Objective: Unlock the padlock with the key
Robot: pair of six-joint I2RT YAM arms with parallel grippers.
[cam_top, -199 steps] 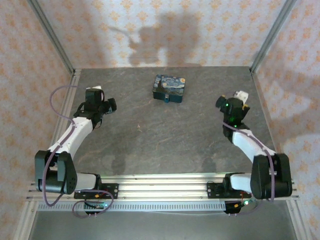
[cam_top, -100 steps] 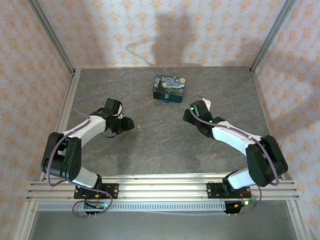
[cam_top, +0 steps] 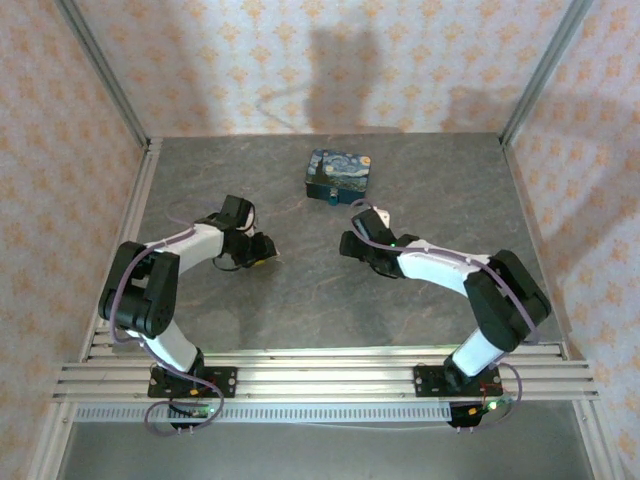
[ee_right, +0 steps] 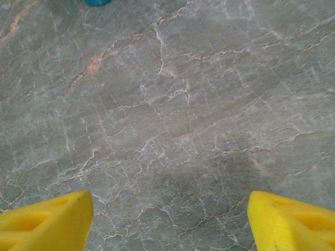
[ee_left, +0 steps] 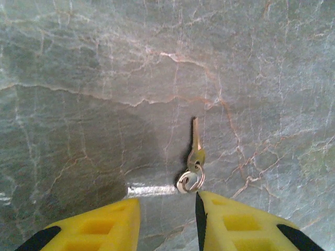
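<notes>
The box (cam_top: 339,176), a dark-blue tin with the starry-night print, lies flat at the back middle of the table. A small teal-blue piece (cam_top: 327,194) sticks out at its near edge and looks like the padlock; its teal edge (ee_right: 97,2) also shows at the top of the right wrist view. A small plain metal key (ee_left: 195,149) on a split ring (ee_left: 189,180) lies on the table just ahead of my left gripper (ee_left: 167,209), which is open, the ring by its right fingertip. My right gripper (ee_right: 170,219) is wide open over bare table, short of the padlock.
The table (cam_top: 300,290) is a grey marbled slab, fenced by aluminium posts and patterned walls on three sides. Both arms reach in low towards the middle, the left gripper (cam_top: 262,250) and the right gripper (cam_top: 350,243) about a hand's width apart.
Both arms have swung in from the table's sides towards the middle and come down low. The padlock has not moved.
</notes>
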